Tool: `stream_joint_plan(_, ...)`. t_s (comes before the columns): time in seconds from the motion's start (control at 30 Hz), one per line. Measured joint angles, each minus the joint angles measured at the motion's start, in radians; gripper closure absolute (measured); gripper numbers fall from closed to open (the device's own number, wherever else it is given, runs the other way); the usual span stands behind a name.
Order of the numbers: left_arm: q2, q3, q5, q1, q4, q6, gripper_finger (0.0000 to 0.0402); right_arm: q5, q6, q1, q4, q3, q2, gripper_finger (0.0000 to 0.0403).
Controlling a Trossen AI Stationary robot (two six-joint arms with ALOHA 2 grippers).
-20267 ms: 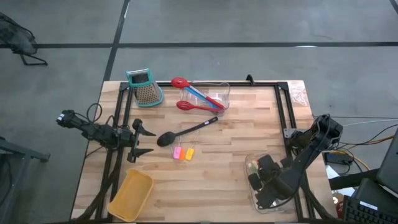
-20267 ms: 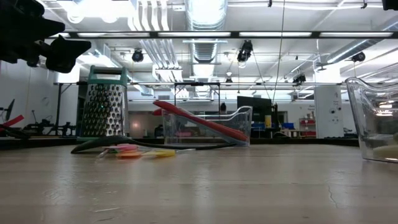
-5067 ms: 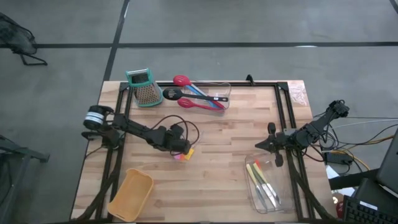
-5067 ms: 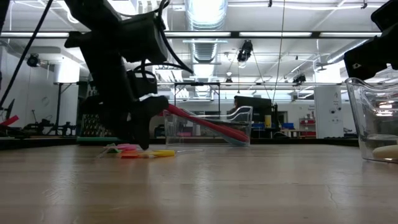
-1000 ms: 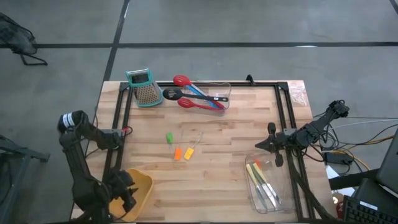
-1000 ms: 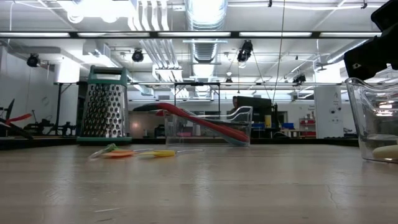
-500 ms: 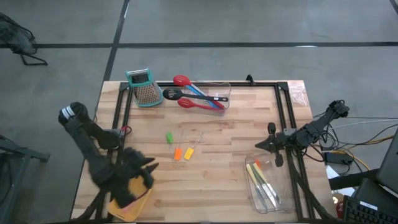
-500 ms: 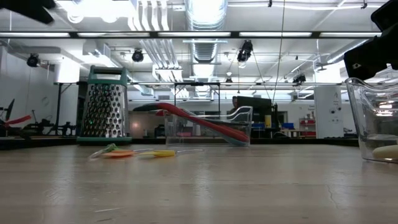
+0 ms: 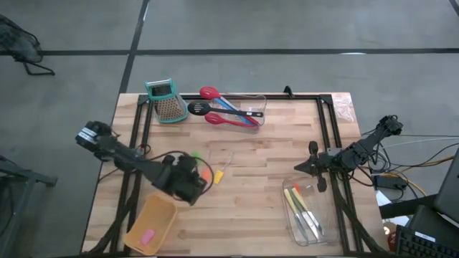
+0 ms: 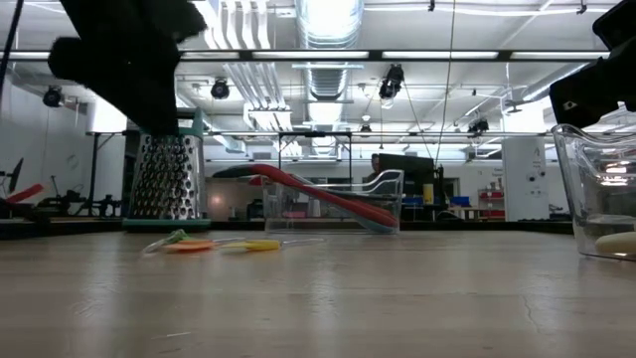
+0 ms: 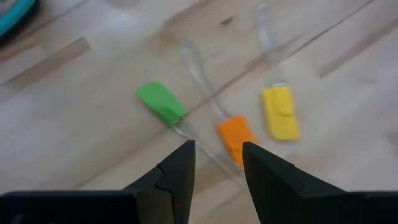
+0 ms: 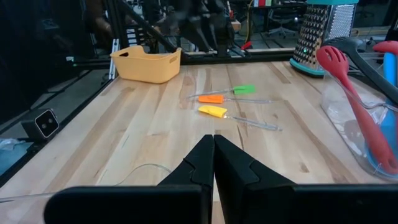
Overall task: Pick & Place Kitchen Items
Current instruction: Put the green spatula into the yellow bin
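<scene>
My left gripper [image 11: 215, 167] hangs over the middle of the table, jaws apart and holding nothing, because I judge the next pick to be one of the three small spatulas lying just ahead of my fingertips. The orange spatula [image 11: 236, 138] lies almost in line with the gap between my jaws, the green spatula [image 11: 161, 103] is ahead and off to one side, and the yellow spatula [image 11: 280, 112] is ahead on the other side. Each has a flat coloured head on a thin clear handle that is hard to see against the wood; the orange and green handles point opposite ways. A pink piece [image 9: 145, 237] lies in the tan bin [image 9: 161, 208], well behind my jaws. My right gripper [image 12: 213, 155] waits by the clear bin [image 9: 290, 215], jaws together, empty
</scene>
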Motion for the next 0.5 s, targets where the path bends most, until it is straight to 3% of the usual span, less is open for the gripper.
stream_joint_plan(0.23, 0.038, -0.077, 0.061, 0.111, 0.043, 0.016, 0.0261, 0.000, 0.000, 0.000, 0.000, 0.000, 0.000, 0.0394)
stream_joint_plan(0.5, 0.039, -0.212, 0.112, 0.181, 0.306, 0.073, 0.0261, 0.000, 0.000, 0.000, 0.000, 0.000, 0.000, 0.0394)
